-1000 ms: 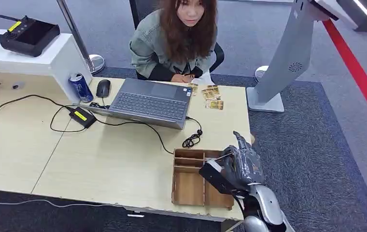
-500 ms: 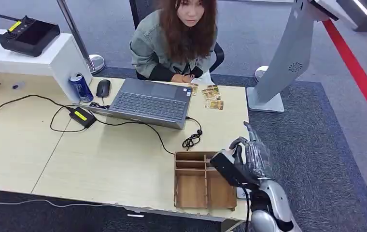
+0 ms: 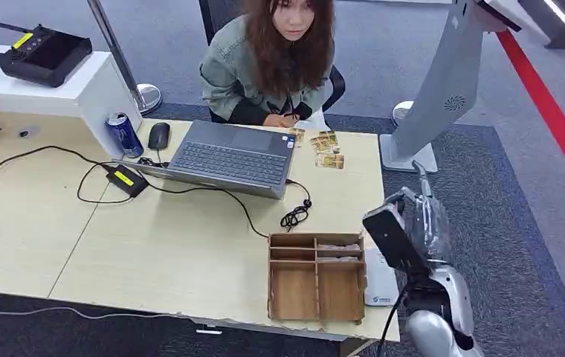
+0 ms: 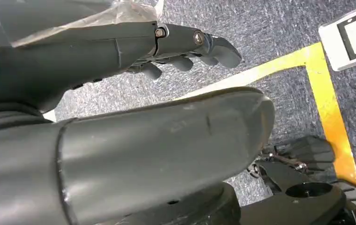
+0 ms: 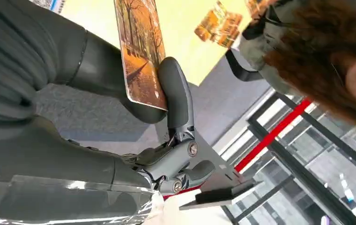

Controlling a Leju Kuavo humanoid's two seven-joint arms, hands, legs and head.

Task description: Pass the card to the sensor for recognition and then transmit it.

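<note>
Between the thumb and a dark finger of the right hand, an autumn-coloured picture card is being pinched by its edge, and the fingers are closing narrowly on it. From the head view, that right hand is hanging off the tabletop's right edge, above the carpet, with the tall grey sensor kiosk standing beyond the fingertips and well apart from them. So, as I judge it, the pickup is done; presenting the card to the sensor and handing it on are both still to come.

The left hand is pointing down at grey carpet, its fingers lying fairly straight and apart, gripping nothing.

Now the count. One card is in the fingers. Behind the fingers, on the tabletop, one wooden compartment tray is sitting, with what look like more cards in its two far slots, though I cannot tell how many. Just beside the tray is lying one flat white device. Farther from the fingers, a small cluster of loose picture cards, perhaps four or five, is lying in front of one seated person. One grey laptop, one black mouse and one blue drinks can are completing the desk.
</note>
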